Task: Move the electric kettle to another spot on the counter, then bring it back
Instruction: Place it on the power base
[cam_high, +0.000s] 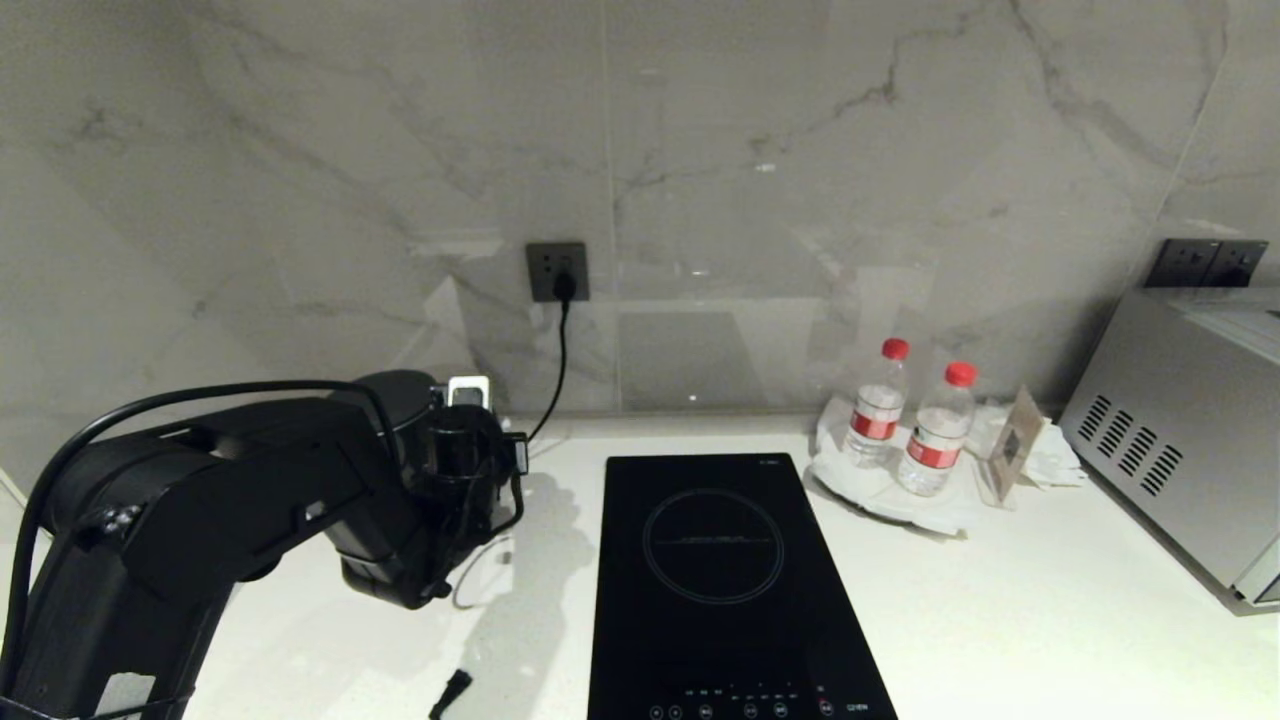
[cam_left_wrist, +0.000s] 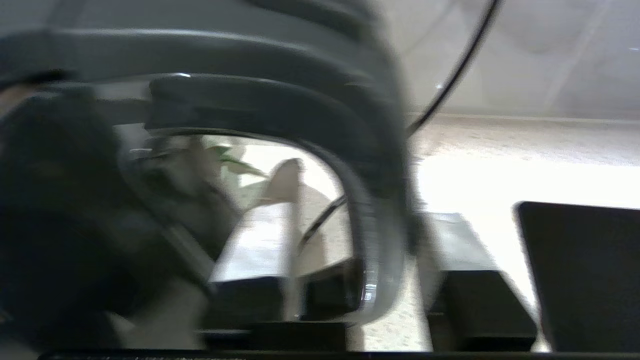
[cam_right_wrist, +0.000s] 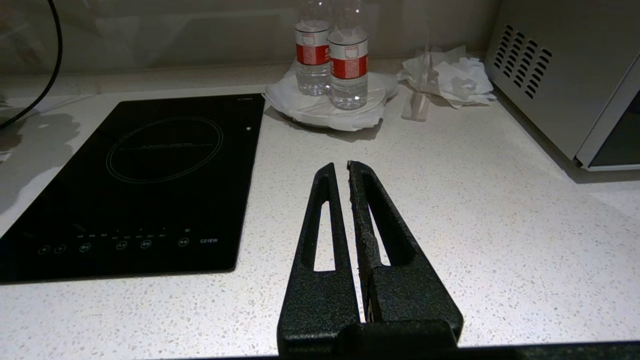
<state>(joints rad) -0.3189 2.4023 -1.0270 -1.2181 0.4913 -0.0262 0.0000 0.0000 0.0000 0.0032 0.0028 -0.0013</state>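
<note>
While left gripper (cam_left_wrist: 320, 280) jaws straddle kettle handle (cam_left_wrist: 370, 210), grip unclear; hob (cam_high: 735, 590) beside; right gripper (cam_right_wrist: 345, 170) closed, empty.

I see kettle (cam_high: 405, 400) at back left of counter (cam_high: 1000, 620), mostly hidden behind arm; only black rounded top shows. Wrist view: glossy loop handle (cam_left_wrist: 370, 210) close up, blurred. Counter white, speckled.

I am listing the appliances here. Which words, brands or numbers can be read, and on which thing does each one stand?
"C21EW": on the front corner of the black induction hob, beside its touch buttons.
Small print at the hob's back corner and inside its ring: too small to read.
Red labels on the two water bottles: too small to read.
</note>
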